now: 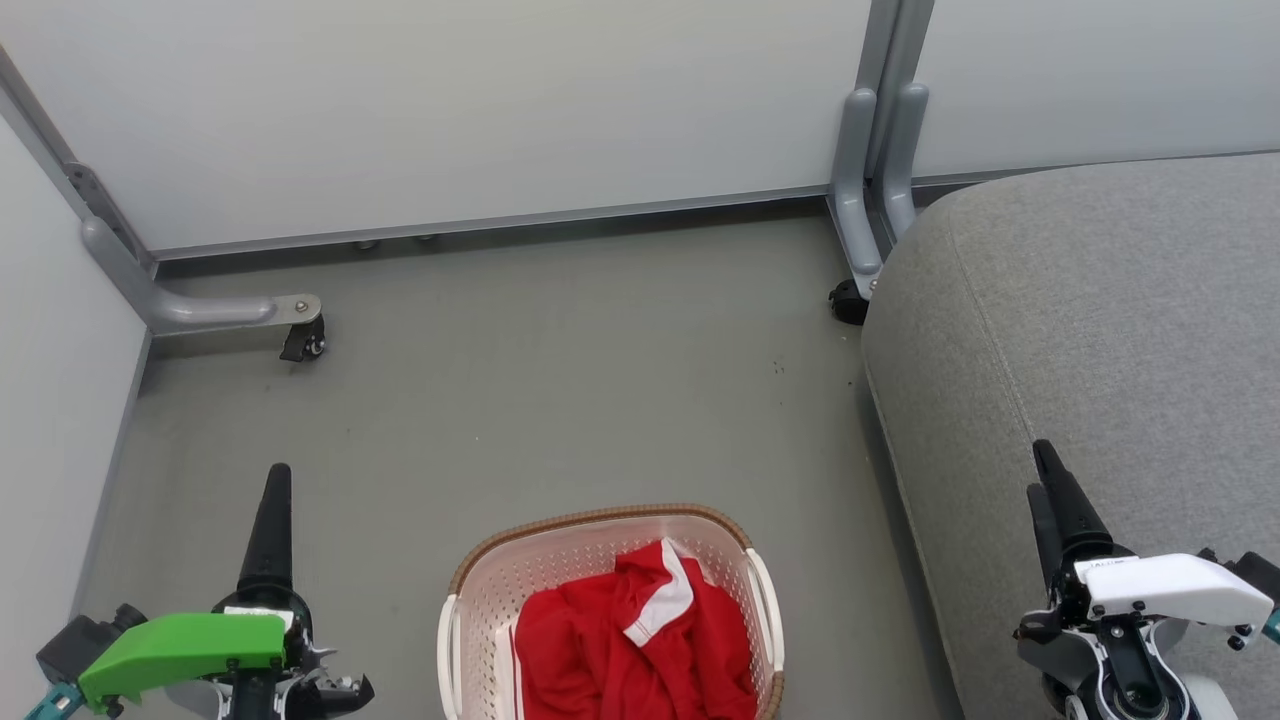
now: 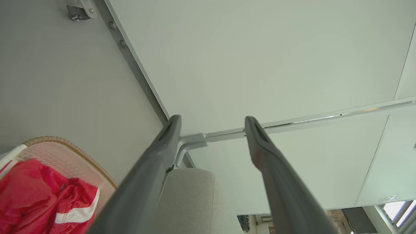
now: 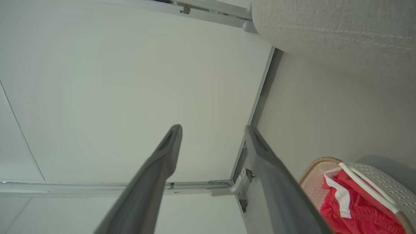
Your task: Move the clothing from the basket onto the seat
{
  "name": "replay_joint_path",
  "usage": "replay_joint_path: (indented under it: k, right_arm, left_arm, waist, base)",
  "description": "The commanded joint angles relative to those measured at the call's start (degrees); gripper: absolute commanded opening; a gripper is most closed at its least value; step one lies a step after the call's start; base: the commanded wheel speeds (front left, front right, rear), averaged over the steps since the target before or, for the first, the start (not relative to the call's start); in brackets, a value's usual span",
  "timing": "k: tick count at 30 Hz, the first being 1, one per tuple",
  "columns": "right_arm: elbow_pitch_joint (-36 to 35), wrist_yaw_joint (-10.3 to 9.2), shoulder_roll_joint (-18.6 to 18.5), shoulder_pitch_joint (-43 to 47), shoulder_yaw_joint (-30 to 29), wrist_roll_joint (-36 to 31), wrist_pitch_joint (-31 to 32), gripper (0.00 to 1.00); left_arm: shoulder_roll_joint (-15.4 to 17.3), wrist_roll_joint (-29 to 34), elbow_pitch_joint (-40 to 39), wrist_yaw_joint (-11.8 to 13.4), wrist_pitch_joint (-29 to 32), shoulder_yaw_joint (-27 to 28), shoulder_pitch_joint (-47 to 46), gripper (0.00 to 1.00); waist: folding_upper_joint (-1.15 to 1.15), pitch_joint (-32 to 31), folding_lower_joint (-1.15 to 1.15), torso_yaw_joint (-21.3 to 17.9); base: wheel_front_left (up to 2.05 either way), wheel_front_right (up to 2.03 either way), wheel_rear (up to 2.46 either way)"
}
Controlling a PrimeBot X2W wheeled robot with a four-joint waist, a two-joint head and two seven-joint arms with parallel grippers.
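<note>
Red clothing (image 1: 630, 640) with a white panel lies crumpled in the cream basket (image 1: 480, 590), which stands on the floor at the bottom middle of the head view. The grey seat (image 1: 1110, 320) rises at the right, beside the basket. My left gripper (image 1: 277, 478) hovers left of the basket, its fingers open in the left wrist view (image 2: 213, 121) with nothing between them. My right gripper (image 1: 1042, 470) hangs over the seat's front part, open and empty in the right wrist view (image 3: 213, 130). The wrist views also catch the clothing (image 2: 29, 195) (image 3: 351, 211) and the basket (image 2: 74, 152) (image 3: 383, 182).
Pale partition panels (image 1: 450, 110) close off the back and left. Their grey feet carry castors (image 1: 303, 343) (image 1: 848, 300) that stand on the grey floor (image 1: 560, 380) behind the basket.
</note>
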Motion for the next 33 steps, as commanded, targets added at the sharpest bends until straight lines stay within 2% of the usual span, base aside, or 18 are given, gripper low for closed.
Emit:
replay_joint_path:
  k: [1,12,22,30,33]
  right_arm:
    - [-1.3,0.02,-0.3,-1.0,0.0,-2.4,-0.7,1.0]
    - [-3.0,0.02,-0.4,0.4,1.7,-15.7,-3.2,1.0]
    - [-4.4,0.03,-0.4,2.2,1.9,-27.1,-5.2,1.0]
    - [-5.9,0.03,-0.4,3.3,3.3,-36.1,-6.7,1.0]
    - [-6.6,0.03,-0.5,3.9,3.8,-39.2,-7.2,1.0]
  left_arm:
    - [0.3,2.4,-1.4,-0.1,-0.6,0.2,-0.3,1.0]
    - [0.3,15.3,-4.2,-0.1,-3.1,-1.3,-0.1,1.0]
    - [0.4,28.9,-5.2,-0.2,-5.2,-5.1,1.5,1.0]
    - [0.4,37.1,-6.5,1.4,-6.6,-7.6,2.7,1.0]
    - [0.4,38.2,-7.0,2.7,-7.1,-8.0,3.3,1.0]
  waist:
    - [0.0,0.0,0.0,0.0]
    - [0.0,-0.2,0.0,0.4]
    - [0.0,-0.8,0.0,0.5]
    - [0.0,-1.2,0.0,0.7]
    - [0.0,-1.4,0.0,0.8]
  base:
    - [0.0,0.0,0.0]
    - [0.0,0.0,0.0]
    - [0.0,0.0,0.0]
    - [0.0,0.0,0.0]
    - [0.0,0.0,0.0]
